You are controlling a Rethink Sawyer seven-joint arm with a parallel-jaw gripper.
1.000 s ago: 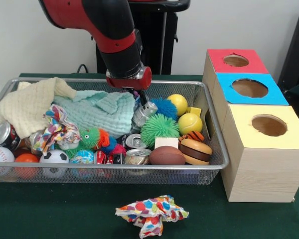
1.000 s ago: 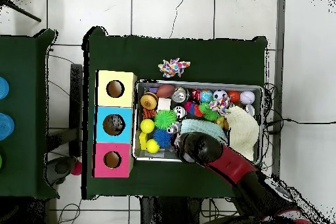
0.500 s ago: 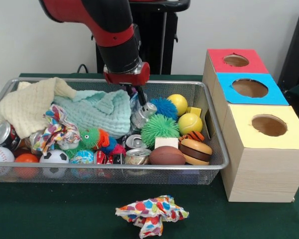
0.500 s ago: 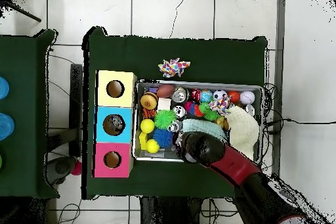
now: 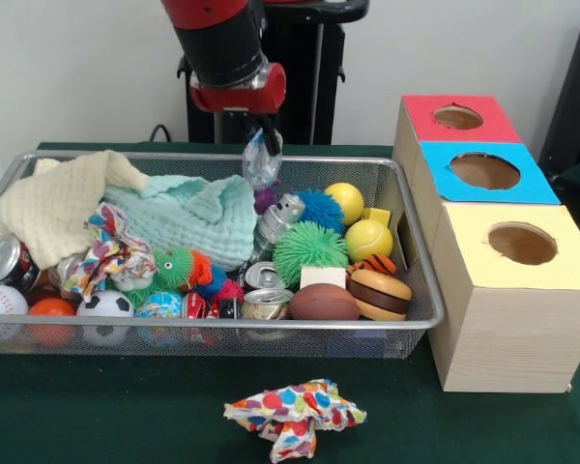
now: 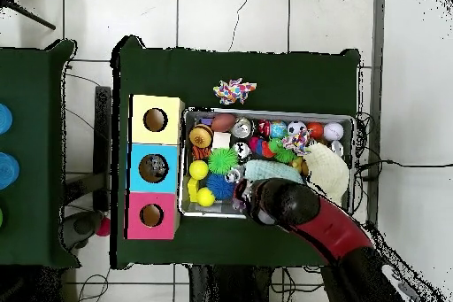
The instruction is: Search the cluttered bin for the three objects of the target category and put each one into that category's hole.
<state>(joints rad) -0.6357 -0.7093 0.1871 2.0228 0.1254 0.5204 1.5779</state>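
While it hangs above the back part of the large silver wire-mesh bin [image 5: 406,253], the red and black arm's gripper [image 5: 263,135] is clamped on a small crumpled object of clear, shiny plastic or foil [image 5: 261,160], which dangles straight down from the fingertips, clear of the clutter. What exactly the object is cannot be told from either view.

From the gripper, in the front view, the round hole in the bright blue top of the light wooden box [image 5: 484,170] lies well off to the picture's right, at about the height of the held object. Between the two stand the bin's right wall and the box's side, so the carry looks like a sideways one across that end of the bin. In the overhead view the gripper [image 6: 250,195] sits at the bin's lower edge, and the blue-topped hole [image 6: 153,168] lies to its left and slightly up, with the yellow balls [image 6: 198,171] below the line of travel.

The held piece hangs long-axis vertical, so it should enter the hole end-first once the gripper is over it.
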